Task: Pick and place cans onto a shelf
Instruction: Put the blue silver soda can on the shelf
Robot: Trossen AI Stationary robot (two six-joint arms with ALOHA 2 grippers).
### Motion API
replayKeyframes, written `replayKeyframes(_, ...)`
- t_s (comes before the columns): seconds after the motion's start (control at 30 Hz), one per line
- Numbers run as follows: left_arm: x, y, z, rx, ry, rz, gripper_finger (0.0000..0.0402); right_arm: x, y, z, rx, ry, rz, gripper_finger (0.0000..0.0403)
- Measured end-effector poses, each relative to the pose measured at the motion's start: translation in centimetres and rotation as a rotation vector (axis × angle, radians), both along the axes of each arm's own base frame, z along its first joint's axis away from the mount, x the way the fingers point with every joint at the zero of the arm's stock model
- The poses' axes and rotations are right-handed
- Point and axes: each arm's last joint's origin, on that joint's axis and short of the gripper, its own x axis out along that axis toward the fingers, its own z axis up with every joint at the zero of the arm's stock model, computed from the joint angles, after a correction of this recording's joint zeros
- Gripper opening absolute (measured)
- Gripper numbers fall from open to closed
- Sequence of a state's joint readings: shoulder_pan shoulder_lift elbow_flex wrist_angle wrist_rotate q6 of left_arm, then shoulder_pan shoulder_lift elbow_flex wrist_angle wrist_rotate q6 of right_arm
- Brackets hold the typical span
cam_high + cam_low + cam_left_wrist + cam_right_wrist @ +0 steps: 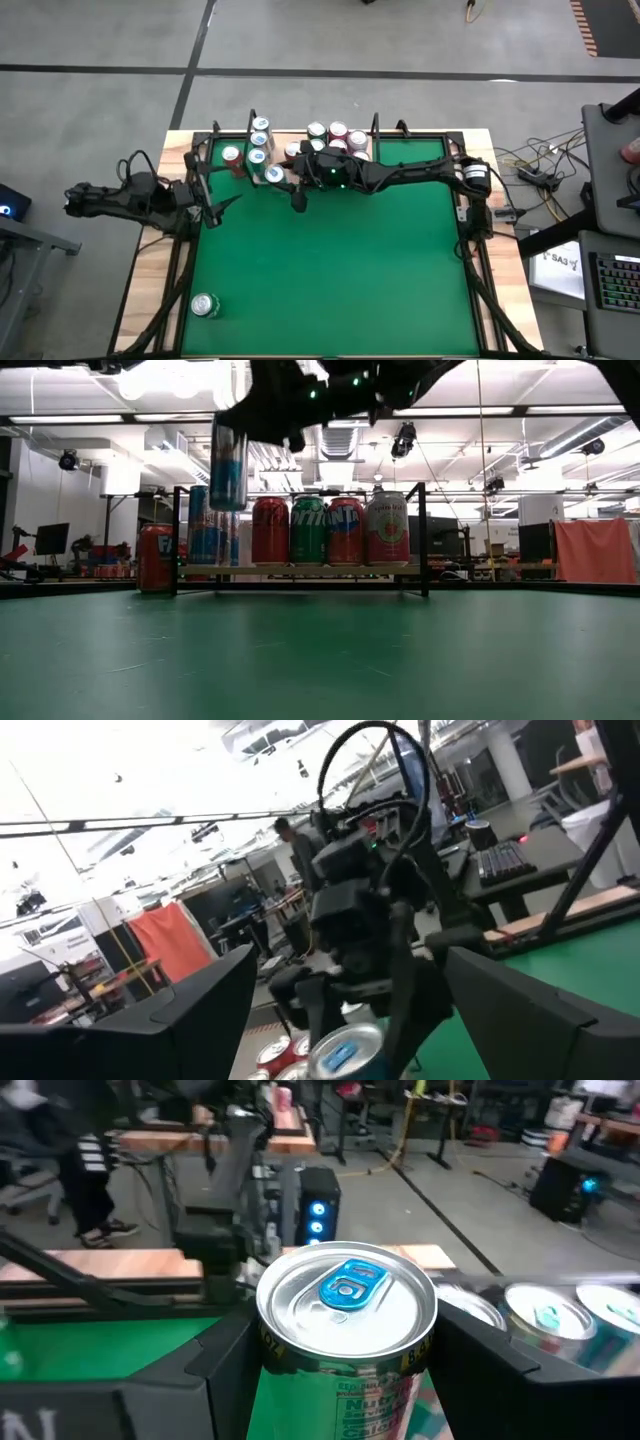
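Observation:
My right gripper (280, 178) reaches in from the table's right and is shut on a can (347, 1302) with a silver top and a blue tab. The can hangs in the air in front of the shelf's left part (228, 460). The shelf (300, 570), a light-wood board with black wire uprights, stands at the table's far edge. A row of red, green and blue cans (308, 530) stands upright on it. One more can (205, 305) sits alone near the table's front left corner. My left gripper (222, 207) is open at the table's left edge, holding nothing. My right gripper pinches the can's upper side wall (262, 1348), just below the rim, between its two fingers (215, 1375). One finger is on each side. The fingers lie level, coming from the table's right. The can stands upright in the hold, lifted clear of the table.
The green table top (340, 270) stretches bare between the shelf and the near edge, apart from the lone can. Black frame rails (478, 270) run along both sides. Desks, a keyboard (612, 275) and cables lie beyond the right edge.

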State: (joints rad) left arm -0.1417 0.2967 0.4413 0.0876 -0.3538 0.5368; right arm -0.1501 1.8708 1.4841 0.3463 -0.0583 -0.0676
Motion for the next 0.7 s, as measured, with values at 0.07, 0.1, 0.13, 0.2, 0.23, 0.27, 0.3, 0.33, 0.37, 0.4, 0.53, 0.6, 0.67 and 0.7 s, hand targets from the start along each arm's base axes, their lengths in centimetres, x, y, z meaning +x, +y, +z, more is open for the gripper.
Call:
replayKeyframes(0.07,0.0,0.0,-0.1,0.014,-0.005,0.007,0.0309,0.4,-0.3,-0.8,0.009,-0.001,-0.012,0.0226)
replayKeyframes(0.1,-0.2,0.0,0.0,0.019,-0.011,0.014,0.0309,0.6,-0.4,-1.1,0.013,-0.006,-0.013,0.0226)
replayKeyframes(0.13,-0.3,0.1,0.0,0.022,-0.012,0.027,0.0309,0.8,-0.3,-1.5,0.014,-0.005,-0.012,0.0226)
replayKeyframes(0.2,-0.6,0.2,0.3,0.022,-0.027,0.04,0.0309,1.1,-0.3,-2.2,0.014,-0.008,-0.035,0.0226)
replayKeyframes(0.23,-0.7,0.2,0.3,0.021,-0.034,0.041,0.0309,1.3,-0.2,-2.6,0.017,-0.002,-0.06,0.0226)
replayKeyframes(0.27,-0.8,0.2,0.4,0.018,-0.039,0.044,0.0309,1.4,-0.2,-3.0,0.019,0.002,-0.091,0.0226)
replayKeyframes(0.3,-0.9,0.3,0.4,0.013,-0.045,0.054,0.0309,1.6,-0.2,-3.4,0.017,0.006,-0.123,0.0226)
replayKeyframes(0.33,-1.0,0.3,0.4,0.009,-0.047,0.065,0.0309,1.7,-0.1,-3.6,0.014,0.014,-0.152,0.0226)
replayKeyframes(0.37,-1.1,0.4,0.4,0.002,-0.049,0.089,0.0309,1.8,0.0,-4.0,0.011,0.021,-0.176,0.0226)
replayKeyframes(0.4,-1.2,0.5,0.4,-0.005,-0.052,0.111,0.0309,1.9,0.0,-4.2,0.007,0.016,-0.202,0.0226)
replayKeyframes(0.53,-1.6,0.6,0.3,-0.014,-0.059,0.138,0.0309,2.0,0.1,-4.5,0.023,0.004,-0.243,0.0226)
replayKeyframes(0.6,-1.7,0.6,0.3,-0.015,-0.064,0.138,0.0309,2.1,0.1,-4.7,0.037,0.006,-0.251,0.0226)
replayKeyframes(0.67,-1.9,0.6,0.4,-0.017,-0.071,0.138,0.0309,2.2,0.0,-5.1,0.038,0.013,-0.254,0.0226)
replayKeyframes(0.7,-2.0,0.6,0.5,-0.019,-0.079,0.138,0.0309,2.2,-0.1,-5.2,0.037,0.009,-0.26,0.0226)
